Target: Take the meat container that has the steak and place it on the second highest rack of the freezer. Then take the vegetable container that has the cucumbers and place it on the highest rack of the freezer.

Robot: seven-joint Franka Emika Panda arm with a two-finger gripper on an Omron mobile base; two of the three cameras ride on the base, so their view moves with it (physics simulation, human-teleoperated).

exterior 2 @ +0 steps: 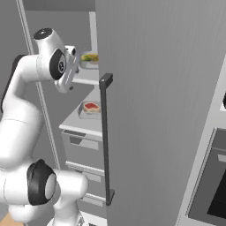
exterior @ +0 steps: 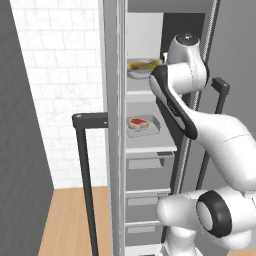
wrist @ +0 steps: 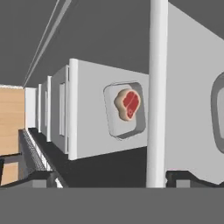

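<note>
The meat container [exterior: 143,125] [exterior 2: 90,108], a shallow grey tray with a red steak in it, rests on the second highest rack of the open freezer. The vegetable container [exterior: 141,67] [exterior 2: 89,58], a grey dish with yellow-green cucumbers, sits on the highest rack. My gripper [exterior 2: 78,56] hovers just in front of that dish, apart from it. The hand view is rolled sideways: the steak tray [wrist: 127,109] shows at centre, the vegetable container's rim [wrist: 218,114] at the right edge. My gripper [wrist: 111,179] is open, its fingertips wide apart and holding nothing.
The freezer door [exterior 2: 159,110] stands open on the left with a dark handle [exterior 2: 105,132]; another dark handle [exterior: 82,150] stands at the right. Grey drawers [exterior: 149,167] lie below the racks. A white rack edge [wrist: 157,87] crosses the hand view. An oven [exterior 2: 212,190] is far right.
</note>
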